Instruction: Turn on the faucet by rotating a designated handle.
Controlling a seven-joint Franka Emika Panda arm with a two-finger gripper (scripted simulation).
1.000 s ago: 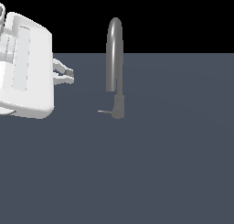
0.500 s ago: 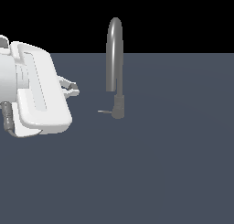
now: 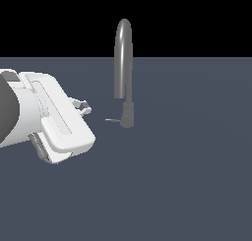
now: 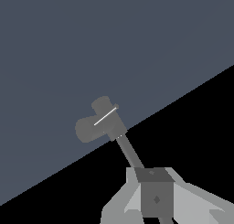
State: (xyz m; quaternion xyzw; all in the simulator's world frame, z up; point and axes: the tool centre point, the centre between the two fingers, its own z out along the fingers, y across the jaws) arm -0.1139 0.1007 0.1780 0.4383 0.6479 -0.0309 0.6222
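Note:
The faucet (image 3: 123, 63) is a tall grey tap with an arched spout on a short base. It also appears mid-frame in the wrist view (image 4: 103, 122). The handle (image 3: 112, 120) is a thin pale-tipped rod sticking out of the base toward the exterior view's left. In the wrist view the handle (image 4: 105, 116) shows as a pale thin line. My gripper (image 3: 83, 106) is a short way off the handle's tip, on the exterior view's left and slightly higher, not touching it. In the wrist view the gripper (image 4: 155, 198) has its fingers together, holding nothing.
The bulky white robot arm (image 3: 49, 119) fills the exterior view's left side. The faucet stands on a flat dark grey-blue floor (image 3: 187, 176), with black background beyond its far edge.
The arm has come down and moved toward the exterior view's right, bringing the gripper closer to the handle. The faucet and its handle have not moved.

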